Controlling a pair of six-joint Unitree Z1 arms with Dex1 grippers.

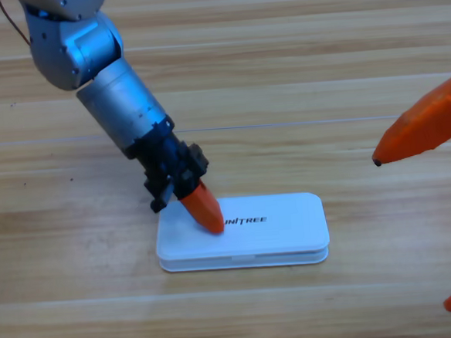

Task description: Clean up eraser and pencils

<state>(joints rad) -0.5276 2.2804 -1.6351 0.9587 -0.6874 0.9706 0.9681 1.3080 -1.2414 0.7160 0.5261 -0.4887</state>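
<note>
Wooden planks are running side to side across the tabletop (296, 71), and nearly all of it is lying bare.

Left gripper (210, 219) is pointing down from 11 o'clock, and its orange tip is pressing on, or sitting just above, the lid of the white case (284, 231) near that lid's left end, just at 9 o'clock of the printed word. This gripper is closed, since only one orange wedge is showing. It is not carrying anything visible.

Case is lying flat at the middle of the tabletop, toward 6 o'clock, with its lid down on its base.

Right gripper (445, 215) is waiting at 3 o'clock, large and cut off by the edge. One orange jaw is sitting high and the other low, well apart, so it is standing open and empty.

Neither pencils nor eraser are showing anywhere. Judging from that and the closed lid, both are probably lying inside already, though the inside is hidden. Little seems to be remaining: likely only seating the lid firmly and drawing the arm away.
</note>
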